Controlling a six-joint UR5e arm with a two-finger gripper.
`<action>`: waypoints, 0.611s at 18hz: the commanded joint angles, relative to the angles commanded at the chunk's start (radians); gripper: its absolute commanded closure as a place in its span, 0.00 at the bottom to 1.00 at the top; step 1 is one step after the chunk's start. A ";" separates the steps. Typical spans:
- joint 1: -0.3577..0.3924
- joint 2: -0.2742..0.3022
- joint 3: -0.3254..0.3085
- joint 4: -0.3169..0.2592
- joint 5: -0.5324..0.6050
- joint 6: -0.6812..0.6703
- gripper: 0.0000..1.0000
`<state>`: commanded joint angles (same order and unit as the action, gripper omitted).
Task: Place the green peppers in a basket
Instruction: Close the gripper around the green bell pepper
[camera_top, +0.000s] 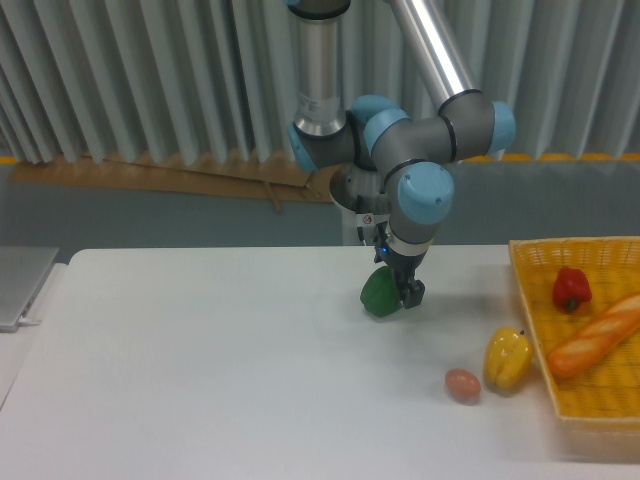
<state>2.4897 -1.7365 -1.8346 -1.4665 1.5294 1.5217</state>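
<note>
End effector (397, 293) open beside the green pepper (380, 294), fingers at its right side; pepper near the far middle of the counter (200, 360). Contact with the counter hard to tell from this view.

Step in hand, as I'm reading it: end effector rising open, pepper not held. Basket (530, 300) sitting well apart at the right edge, so carrying the pepper there would call for a grasp, a lift and a rightward travel, passing over or behind the yellow pepper (507, 358) and the egg (462, 384), then a release over a free patch of mesh.

Green pepper: glossy, dark, lobed, rounded; likely slick under the fingers. Basket: yellow-orange woven mesh, shallow, rectangular, already holding a small red pepper (571, 288) and a bread loaf (595, 335), long and orange-brown. Yellow pepper smooth, shiny, standing just left of the basket's wall. Egg small, pinkish-brown, matte. Counter white, flat.
</note>
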 joint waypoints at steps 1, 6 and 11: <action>0.000 0.000 -0.003 0.000 -0.002 0.000 0.00; 0.000 -0.002 -0.009 0.002 0.000 0.000 0.00; 0.000 -0.003 -0.011 0.011 0.002 0.026 0.00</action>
<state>2.4897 -1.7395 -1.8454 -1.4558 1.5309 1.5476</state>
